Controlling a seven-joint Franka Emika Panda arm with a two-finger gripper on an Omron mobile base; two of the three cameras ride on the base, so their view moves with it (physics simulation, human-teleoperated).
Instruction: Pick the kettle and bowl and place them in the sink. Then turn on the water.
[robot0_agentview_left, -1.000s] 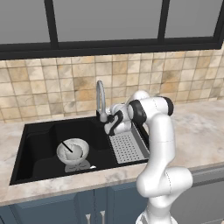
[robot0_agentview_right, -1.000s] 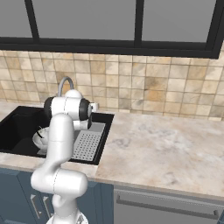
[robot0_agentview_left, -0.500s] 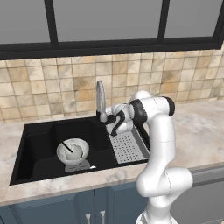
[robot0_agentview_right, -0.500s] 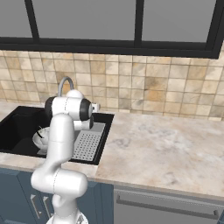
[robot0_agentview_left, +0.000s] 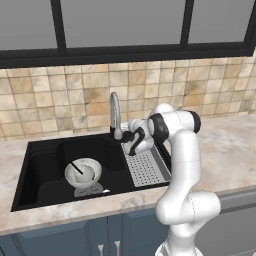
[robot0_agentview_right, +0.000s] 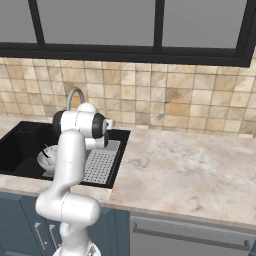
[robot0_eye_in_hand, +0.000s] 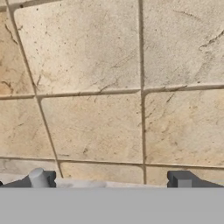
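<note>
Kettle (robot0_agentview_left: 85, 172) upright in bowl (robot0_agentview_left: 80, 179), handle arched upward | end effector (robot0_agentview_left: 126, 136) open beside faucet (robot0_agentview_left: 115, 111)

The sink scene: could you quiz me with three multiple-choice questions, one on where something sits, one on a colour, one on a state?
1. Where is the kettle?
A. on the counter
B. inside the bowl in the sink
C. on the drain tray

2. What colour is the sink basin?
A. black
B. white
C. steel grey

3. How is the gripper?
A. shut on the kettle
B. shut on the bowl
C. open, holding nothing

Answers:
1 B, its black handle rises from the bowl.
2 A, the basin is black against the pale counter.
3 C, its fingertips stand wide apart before the wall tiles.
</note>
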